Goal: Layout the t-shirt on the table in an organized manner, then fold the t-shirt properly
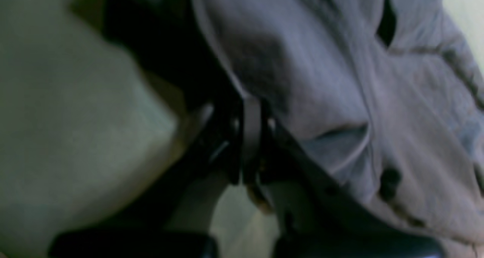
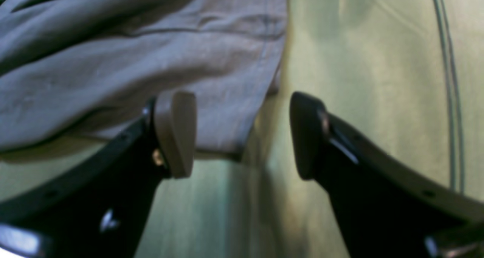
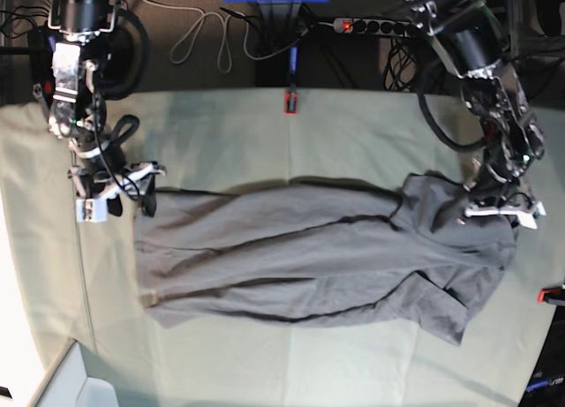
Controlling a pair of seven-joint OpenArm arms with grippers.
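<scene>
Our left tool (image 1: pixel 251 137) is pinching the crumpled dark grey cotton t-shirt (image 3: pixel 300 252); our right tool (image 2: pixel 242 135) hangs spread above the pale green cloth-covered counter (image 3: pixel 353 129).

Near edge of table (image 3: pixel 291 372) bare; open passage there. T-shirt (image 3: pixel 309 248) spans the middle. Far edge blocked by red clamp (image 3: pixel 290 101).

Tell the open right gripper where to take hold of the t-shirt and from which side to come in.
Grip the hem corner of the t-shirt that lies just ahead of the right gripper. Come in low along the table from the bare cloth side, probably sliding one finger under the edge: there the fabric ends in a free straight edge, lying flat.
</scene>
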